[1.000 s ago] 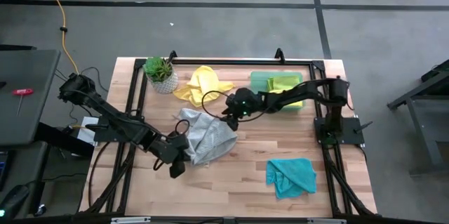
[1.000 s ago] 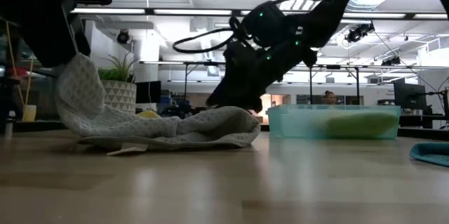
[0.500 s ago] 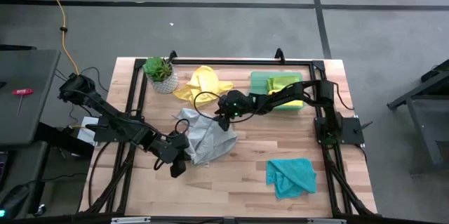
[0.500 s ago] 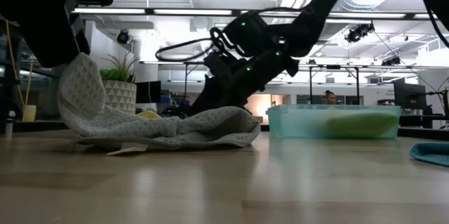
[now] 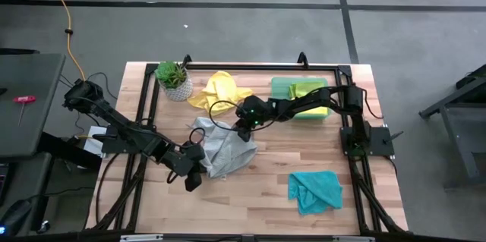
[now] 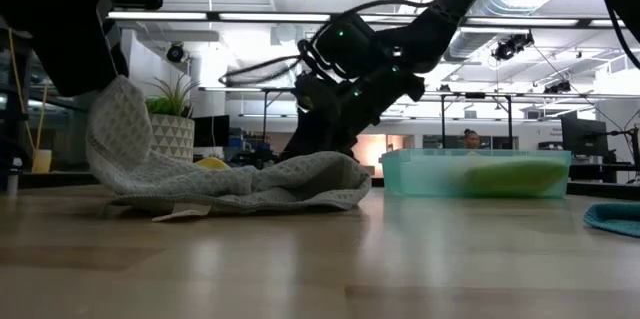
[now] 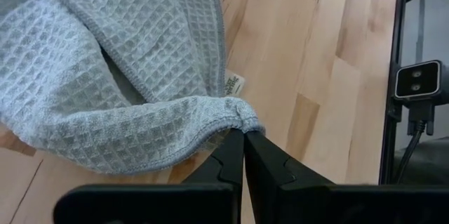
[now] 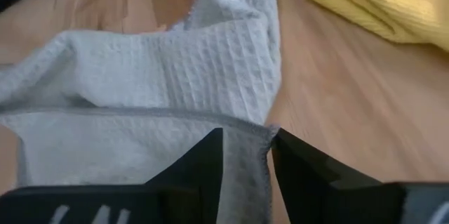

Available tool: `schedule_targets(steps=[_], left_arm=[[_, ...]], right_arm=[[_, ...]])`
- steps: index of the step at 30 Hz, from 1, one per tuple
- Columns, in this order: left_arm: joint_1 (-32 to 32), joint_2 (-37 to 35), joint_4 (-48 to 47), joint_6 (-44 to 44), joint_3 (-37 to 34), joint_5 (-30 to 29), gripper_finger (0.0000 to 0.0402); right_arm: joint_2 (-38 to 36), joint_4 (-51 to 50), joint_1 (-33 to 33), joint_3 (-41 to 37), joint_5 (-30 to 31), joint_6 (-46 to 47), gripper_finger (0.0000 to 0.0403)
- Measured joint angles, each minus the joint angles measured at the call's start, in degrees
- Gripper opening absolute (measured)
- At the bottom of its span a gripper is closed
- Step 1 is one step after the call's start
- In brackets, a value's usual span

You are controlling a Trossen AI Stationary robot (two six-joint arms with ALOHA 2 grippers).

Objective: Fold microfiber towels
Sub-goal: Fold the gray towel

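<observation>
A grey waffle-weave towel lies crumpled at the table's middle. My left gripper is shut on its near-left corner, which is raised above the wood in the low view. My right gripper is open and low over the towel's far-right part. Its fingers stand on either side of a hemmed edge near a corner. A yellow towel lies at the back. A teal towel lies at the near right. A lime-green towel lies in the tray. My left gripper pinches a bunched, hemmed corner of the grey towel between its two fingertips. One layer or several, I cannot tell. The fingers slant down from the table's left. The corner is lifted, and the rest of the towel lies slack on the table. Whether my right gripper touches the hem, I cannot tell.
A translucent green tray stands at the back right. A small potted plant stands at the back left beside the yellow towel. Bare wood shows at the near middle.
My right gripper has gone toward the table's left edge and a little down, onto the grey towel's far-right part. The towel has kept nearly the same shape.
</observation>
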Motion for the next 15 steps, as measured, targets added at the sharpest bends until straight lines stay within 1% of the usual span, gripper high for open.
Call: schedule_targets(steps=[11,13,15], left_arm=[[-0.02,0.00,-0.17,0.44,0.00,0.00,0.0000],[-0.02,0.00,-0.14,0.81,0.00,0.02,0.0000],[0.03,-0.02,-0.18,0.91,0.00,0.40,0.0000]], right_arm=[[0.00,0.84,0.00,-0.02,0.24,0.75,0.0079],[0.00,0.94,0.00,-0.02,0.80,2.01,0.0063],[0.00,1.31,-0.10,-0.02,0.94,3.12,0.0035]])
